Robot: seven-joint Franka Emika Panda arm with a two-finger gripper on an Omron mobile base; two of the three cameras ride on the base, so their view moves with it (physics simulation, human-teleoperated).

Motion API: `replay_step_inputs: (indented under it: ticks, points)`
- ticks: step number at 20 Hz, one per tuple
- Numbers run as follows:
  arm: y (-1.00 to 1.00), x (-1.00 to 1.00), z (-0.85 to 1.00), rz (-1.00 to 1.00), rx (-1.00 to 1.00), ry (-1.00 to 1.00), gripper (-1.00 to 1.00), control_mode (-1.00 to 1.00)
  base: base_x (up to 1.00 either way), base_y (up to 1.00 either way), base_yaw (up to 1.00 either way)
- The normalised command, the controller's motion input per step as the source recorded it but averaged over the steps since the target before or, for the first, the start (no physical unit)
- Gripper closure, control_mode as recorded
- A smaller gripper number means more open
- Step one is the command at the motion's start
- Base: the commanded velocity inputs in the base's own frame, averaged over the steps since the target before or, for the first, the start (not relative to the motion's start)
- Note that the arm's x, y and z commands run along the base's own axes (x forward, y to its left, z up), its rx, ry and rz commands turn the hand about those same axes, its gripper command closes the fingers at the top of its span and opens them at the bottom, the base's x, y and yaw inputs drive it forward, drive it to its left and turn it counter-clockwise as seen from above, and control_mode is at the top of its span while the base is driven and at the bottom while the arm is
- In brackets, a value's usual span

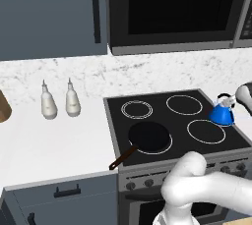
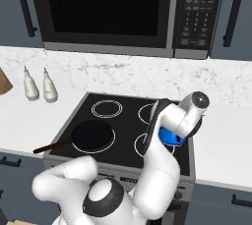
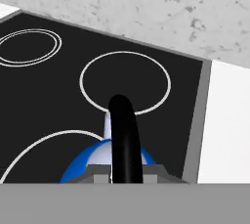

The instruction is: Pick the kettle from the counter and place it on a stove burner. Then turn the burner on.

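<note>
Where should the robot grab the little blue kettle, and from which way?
By the black arched handle on top of the kettle, coming down from above. The body is a smooth cone that widens downward, so fingers would likely slip; the thin arch suits them. The gripper is shut on it there.

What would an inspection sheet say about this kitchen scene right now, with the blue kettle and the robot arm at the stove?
Surface: white marble-look counter on both sides of a black glass stove.
Job's things: blue kettle over the stove's right edge, between the two right burner rings; whether it is resting or lifted, cannot tell. Front right burner bare.
Clutter: black frying pan on the front left burner, handle sticking out over the stove's left edge; two white bottles on the left counter.
Grippers: gripper shut on the kettle's black arched handle.
Cables: nothing seen.
Surroundings: microwave above the stove, grey cabinets, marble backsplash.
</note>
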Motion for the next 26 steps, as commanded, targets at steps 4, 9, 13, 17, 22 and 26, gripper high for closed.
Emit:
replay_step_inputs:
  ticks: [4, 9, 13, 17, 22, 26]
  points:
    - [0.78, -0.04, 0.08, 0.00, -0.05, -0.17, 1.00, -1.00, 0.00, 0.00, 0.00]
    - [0.00, 0.00, -0.06, 0.00, 0.00, 0.01, 1.00, -1.00, 0.00, 0.00, 0.00]
    - [0.00, -0.03, -0.29, 0.00, 0.00, 0.08, 1.00, -1.00, 0.00, 0.00, 0.00]
    - [0.00, 0.00, -0.15, 0.00, 0.00, 0.07, 1.00, -1.00, 0.00, 0.00, 0.00]
    - [0.00, 0.00, -0.12, 0.00, 0.01, 0.05, 1.00, -1.00, 0.00, 0.00, 0.00]
    - [0.00, 0.00, 0.00, 0.00, 0.01, 0.00, -1.00, -1.00, 0.00, 0.00, 0.00]
